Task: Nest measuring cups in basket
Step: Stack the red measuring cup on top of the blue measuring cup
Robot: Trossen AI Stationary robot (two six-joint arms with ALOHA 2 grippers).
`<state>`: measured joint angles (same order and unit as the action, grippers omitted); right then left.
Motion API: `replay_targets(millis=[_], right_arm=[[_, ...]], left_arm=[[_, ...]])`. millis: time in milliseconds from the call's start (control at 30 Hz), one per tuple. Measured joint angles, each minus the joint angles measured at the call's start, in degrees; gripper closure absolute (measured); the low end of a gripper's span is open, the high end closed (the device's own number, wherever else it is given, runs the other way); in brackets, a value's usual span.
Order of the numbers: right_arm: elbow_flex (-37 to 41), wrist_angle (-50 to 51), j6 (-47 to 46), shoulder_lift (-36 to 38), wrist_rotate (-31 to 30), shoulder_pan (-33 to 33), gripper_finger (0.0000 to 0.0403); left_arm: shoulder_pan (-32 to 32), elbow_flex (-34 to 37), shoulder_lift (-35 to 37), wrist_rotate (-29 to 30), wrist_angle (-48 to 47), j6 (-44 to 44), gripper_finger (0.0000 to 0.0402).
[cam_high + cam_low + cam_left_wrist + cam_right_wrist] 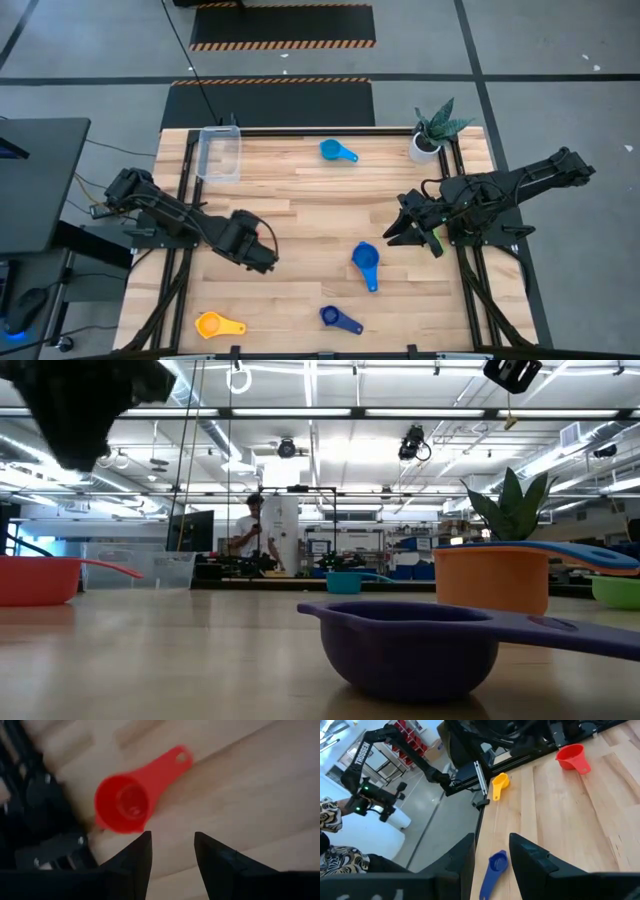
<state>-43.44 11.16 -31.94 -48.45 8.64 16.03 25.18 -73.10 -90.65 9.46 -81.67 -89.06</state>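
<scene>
My left gripper is open and hovers over the table's left-middle. A red measuring cup stands upright on the wood just past its fingertips, untouched; the arm hides this cup in the high view. My right gripper is open and waits at the table's right side. A light blue cup, a blue cup, a dark blue cup and an orange-yellow cup lie scattered on the table. The clear basket stands at the far left corner.
A white pot with a green plant stands at the far right corner. Something green shows under my right arm, and a green cup shows in the low view. Bare wood lies mid-table. A person stands far behind.
</scene>
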Motion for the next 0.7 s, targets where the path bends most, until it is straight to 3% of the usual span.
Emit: replay_targets(millis=[167, 367, 700], right_arm=[[0.0, -0.5, 0.0, 0.1, 0.0, 0.0, 0.0275], [0.0, -3.0, 0.0, 0.5, 0.0, 0.0, 0.0275], [0.0, -5.5, 0.0, 1.3, 0.0, 0.0, 0.0275]], left_arm=[[0.0, 7.8, 0.0, -5.0, 6.2, 0.2, 0.0246], [0.0, 15.9, 0.0, -4.8, 14.5, -0.3, 0.0246], [0.0, 23.1, -0.1, -4.4, 17.7, 1.2, 0.0246]])
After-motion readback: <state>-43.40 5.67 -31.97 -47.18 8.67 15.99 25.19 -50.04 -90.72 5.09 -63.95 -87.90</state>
